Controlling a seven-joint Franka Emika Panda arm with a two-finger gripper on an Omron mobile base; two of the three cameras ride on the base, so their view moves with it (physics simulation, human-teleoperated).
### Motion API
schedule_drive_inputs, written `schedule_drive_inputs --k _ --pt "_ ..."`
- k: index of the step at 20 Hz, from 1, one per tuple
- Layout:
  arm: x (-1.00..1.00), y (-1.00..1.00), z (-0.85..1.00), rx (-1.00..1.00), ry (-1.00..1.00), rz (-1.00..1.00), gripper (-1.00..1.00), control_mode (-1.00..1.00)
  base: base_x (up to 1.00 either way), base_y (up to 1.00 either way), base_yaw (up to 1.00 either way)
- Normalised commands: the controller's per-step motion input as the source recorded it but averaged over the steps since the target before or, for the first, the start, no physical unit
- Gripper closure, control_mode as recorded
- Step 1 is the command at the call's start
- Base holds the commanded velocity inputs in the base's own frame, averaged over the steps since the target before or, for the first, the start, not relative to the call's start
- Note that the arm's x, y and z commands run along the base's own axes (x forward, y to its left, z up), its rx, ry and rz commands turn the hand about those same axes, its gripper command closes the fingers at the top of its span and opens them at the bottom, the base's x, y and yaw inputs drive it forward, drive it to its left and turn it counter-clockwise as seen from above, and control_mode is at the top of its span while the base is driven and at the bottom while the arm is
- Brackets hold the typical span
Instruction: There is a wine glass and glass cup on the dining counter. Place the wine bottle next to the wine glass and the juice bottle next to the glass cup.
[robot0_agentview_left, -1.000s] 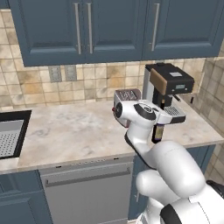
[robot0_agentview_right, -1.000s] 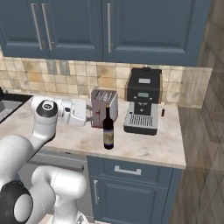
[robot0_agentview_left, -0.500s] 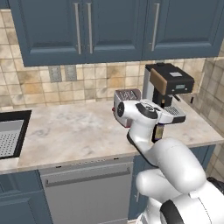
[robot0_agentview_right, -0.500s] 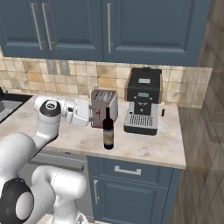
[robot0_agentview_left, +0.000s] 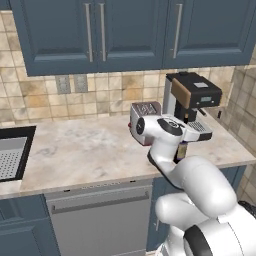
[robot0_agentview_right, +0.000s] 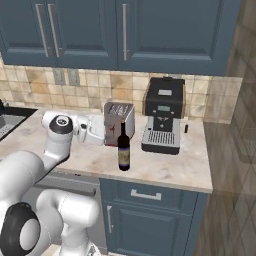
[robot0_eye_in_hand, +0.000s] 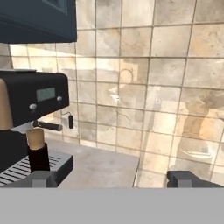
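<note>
The wine bottle (robot0_agentview_right: 123, 147), slim and dark with a long neck, stands upright on the wall counter (robot0_agentview_right: 165, 167) in front of the toaster. My gripper (robot0_agentview_right: 102, 131) hovers just left of it at neck height, pointing toward it, apart from it. In the hand view the bottle's neck (robot0_eye_in_hand: 37, 151) rises at the far left beside one finger tip (robot0_eye_in_hand: 43, 178), and my gripper (robot0_eye_in_hand: 116, 179) is open with nothing between its tips. In the left base view the bottle (robot0_agentview_left: 182, 150) peeks out behind my arm. The wine glass, glass cup, juice bottle and dining counter are out of view.
A silver toaster (robot0_agentview_right: 120, 117) and a black coffee machine (robot0_agentview_right: 162, 120) stand against the tiled wall right behind the bottle. A sink (robot0_agentview_left: 12, 155) is set into the counter at the far left. Blue cabinets hang overhead, and a side wall closes the counter's right end.
My arm has edged a little to the right, toward the bottle. The jaws have stayed open and the bottle has not moved.
</note>
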Motion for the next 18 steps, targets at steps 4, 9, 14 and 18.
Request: schedule_drive_inputs --k 4,9,14,18 --pt "0.09 -0.04 -0.11 0.0 0.0 0.02 -1.0 -1.0 0.0 0.0 0.0" --pt "0.12 -0.02 -0.11 0.0 0.0 0.03 -1.0 -1.0 0.0 0.0 0.0" --pt "0.07 -0.06 -0.07 0.0 0.0 0.04 -1.0 -1.0 0.0 0.0 0.0" --pt "0.06 -0.07 -0.08 0.0 0.0 0.05 -1.0 -1.0 0.0 0.0 0.0"
